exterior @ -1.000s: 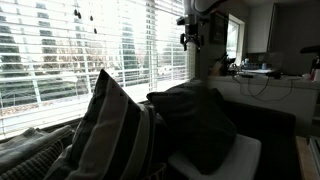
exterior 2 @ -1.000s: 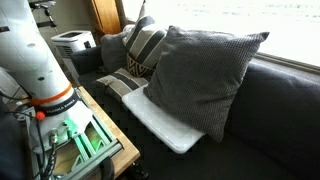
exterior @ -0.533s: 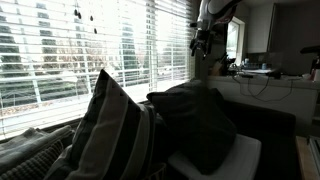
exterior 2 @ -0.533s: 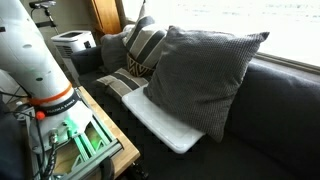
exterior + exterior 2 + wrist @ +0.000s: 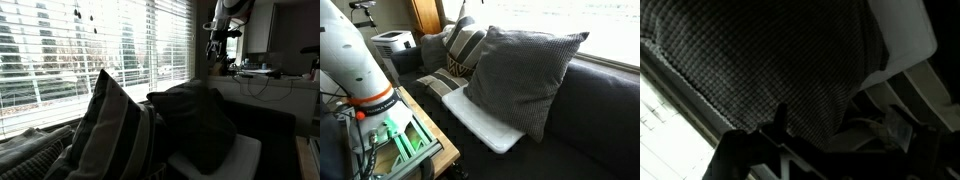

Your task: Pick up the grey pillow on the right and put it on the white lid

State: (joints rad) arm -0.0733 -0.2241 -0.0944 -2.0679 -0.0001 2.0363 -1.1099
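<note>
Grey pillow (image 5: 520,75) sits on lid (image 5: 485,125), leaning on sofa (image 5: 600,110) back, unmoved over 1 s. Gripper (image 5: 213,52) high, clear of pillow, has drifted sideways past blinds (image 5: 100,40); fully open. Gripper holds nothing, arm descending.

Horizontal blinds (image 5: 90,50) cover a wide window across the upper left of an exterior view; bright daylight comes through while the room stays dim. A cluttered desk (image 5: 262,80) sits at mid right. A dark sofa (image 5: 595,110) fills the lower right, with a wooden door (image 5: 424,14) at top.
</note>
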